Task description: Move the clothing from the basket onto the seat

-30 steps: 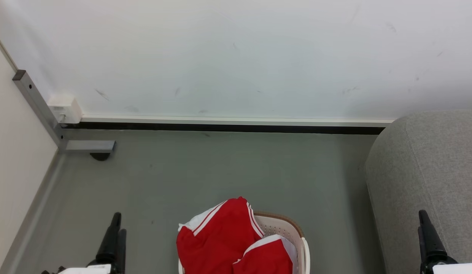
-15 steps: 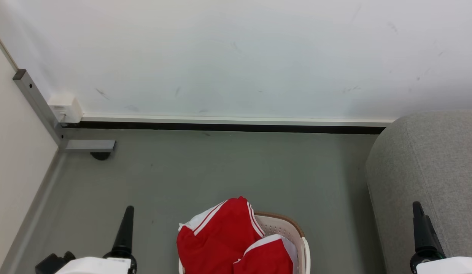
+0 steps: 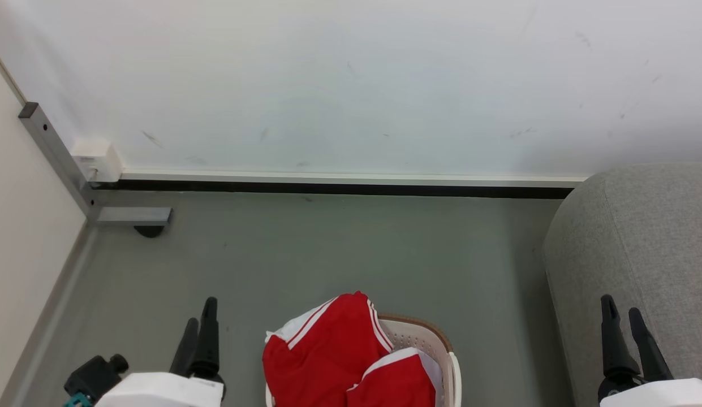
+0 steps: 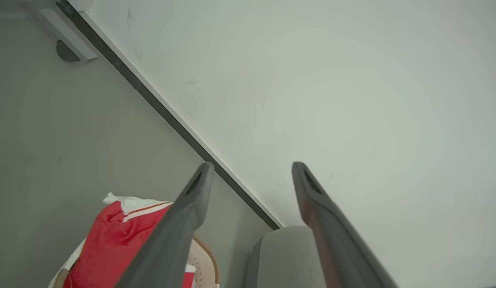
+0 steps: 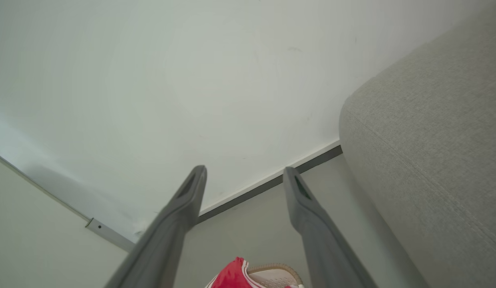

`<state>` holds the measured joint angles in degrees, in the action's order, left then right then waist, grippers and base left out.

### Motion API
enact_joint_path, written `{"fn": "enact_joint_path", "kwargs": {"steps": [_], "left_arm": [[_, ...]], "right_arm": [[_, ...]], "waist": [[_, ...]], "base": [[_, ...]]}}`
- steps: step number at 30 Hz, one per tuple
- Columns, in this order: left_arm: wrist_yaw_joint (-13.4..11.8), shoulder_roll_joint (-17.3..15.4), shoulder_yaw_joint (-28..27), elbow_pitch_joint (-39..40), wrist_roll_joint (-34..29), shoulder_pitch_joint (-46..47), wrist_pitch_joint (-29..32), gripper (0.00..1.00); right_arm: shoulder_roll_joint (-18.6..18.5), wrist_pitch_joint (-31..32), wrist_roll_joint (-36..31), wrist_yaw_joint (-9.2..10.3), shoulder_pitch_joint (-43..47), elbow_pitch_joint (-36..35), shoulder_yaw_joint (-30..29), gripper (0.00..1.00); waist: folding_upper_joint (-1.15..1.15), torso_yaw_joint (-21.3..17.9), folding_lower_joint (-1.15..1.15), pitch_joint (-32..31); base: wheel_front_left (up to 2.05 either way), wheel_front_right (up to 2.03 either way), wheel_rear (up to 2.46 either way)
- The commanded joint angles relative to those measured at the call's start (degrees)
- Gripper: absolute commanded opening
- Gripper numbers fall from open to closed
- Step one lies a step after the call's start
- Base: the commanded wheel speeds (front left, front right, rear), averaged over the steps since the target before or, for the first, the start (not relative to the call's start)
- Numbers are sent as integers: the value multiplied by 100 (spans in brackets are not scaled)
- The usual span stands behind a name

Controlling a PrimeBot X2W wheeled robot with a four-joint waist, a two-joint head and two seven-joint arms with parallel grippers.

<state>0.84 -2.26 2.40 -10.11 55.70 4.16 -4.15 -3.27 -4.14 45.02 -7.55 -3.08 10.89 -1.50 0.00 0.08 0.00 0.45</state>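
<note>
Clothing: red clothing [image 3: 328,353] with white stripes, heaped in the basket [image 3: 427,330] at bottom centre and bulging over its left side.
Sofa: grey sofa [image 3: 639,237] at right, near the basket, with bare floor [image 3: 328,254] between them.
Left gripper [image 3: 201,311]: low left, apart from the clothing, jaws spread, empty.
Right gripper [image 3: 621,303]: low right, before the sofa's side, jaws spread, empty.
Risk: the pile looks tangled, so a pinch might lift two pieces together or catch a loose fold that slips.
Risk: a snagged piece could drag or tip the basket.
Hidden: the basket's near half and its bottom are cut off, the number of pieces is unclear, and the sofa's cushion is out of frame.
</note>
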Motion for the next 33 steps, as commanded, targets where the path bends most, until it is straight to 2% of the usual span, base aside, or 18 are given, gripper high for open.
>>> {"fn": "enact_joint_path", "kwargs": {"steps": [1,18,33], "left_arm": [[-28,-48,32,133,-279,111,-62,100],[-122,-58,270,218,-1958,81,-353,100],[-173,-65,321,168,-3072,-30,-587,100]], "right_arm": [[-59,-62,-273,4,4,-102,20,100],[-115,-356,-1624,6,39,-172,57,100],[-147,-576,-2605,7,94,-161,103,100]], "waist": [[0,-3,0,1],[0,26,0,8],[0,21,0,5]], "base": [[0,0,0],[0,0,0],[0,0,0]]}}
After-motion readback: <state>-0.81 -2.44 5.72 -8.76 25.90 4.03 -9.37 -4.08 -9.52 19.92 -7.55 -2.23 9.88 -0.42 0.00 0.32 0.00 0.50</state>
